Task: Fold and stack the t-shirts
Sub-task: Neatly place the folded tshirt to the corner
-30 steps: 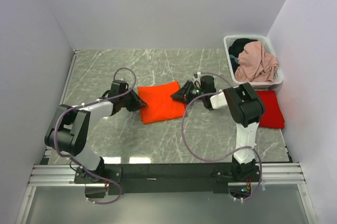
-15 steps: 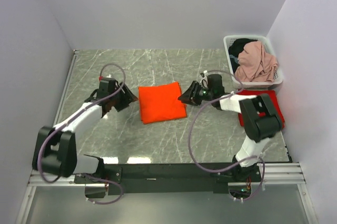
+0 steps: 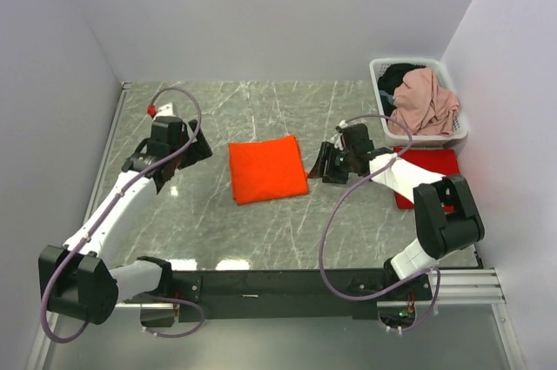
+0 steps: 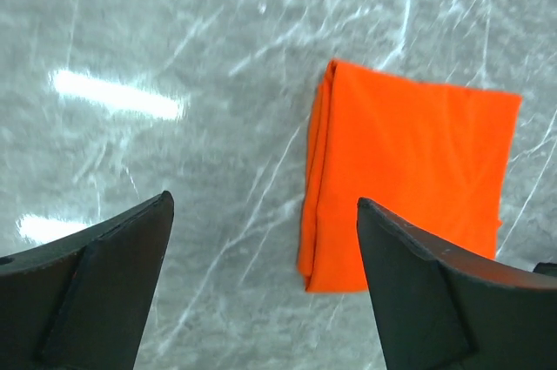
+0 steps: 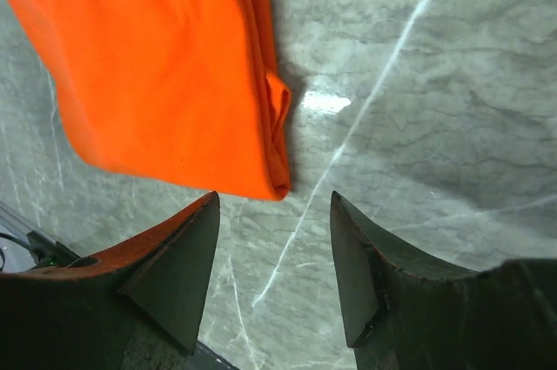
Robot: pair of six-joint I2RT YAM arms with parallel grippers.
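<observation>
- Your orange shirt lies folded at mid-table.
- Your red shirt lies folded at right, apart from it; stacking is not yet done.
- Your left gripper and right gripper gape, holding nothing.

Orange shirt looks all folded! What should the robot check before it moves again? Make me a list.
1. Orange shirt folded flat: ok.
2. Left gripper open, holding nothing: ok.
3. Right gripper open, holding nothing: ok.
4. Red shirt neatly folded: cannot tell, the right arm hides part of it.
5. Shirts stacked: not ok, they lie apart.
</observation>
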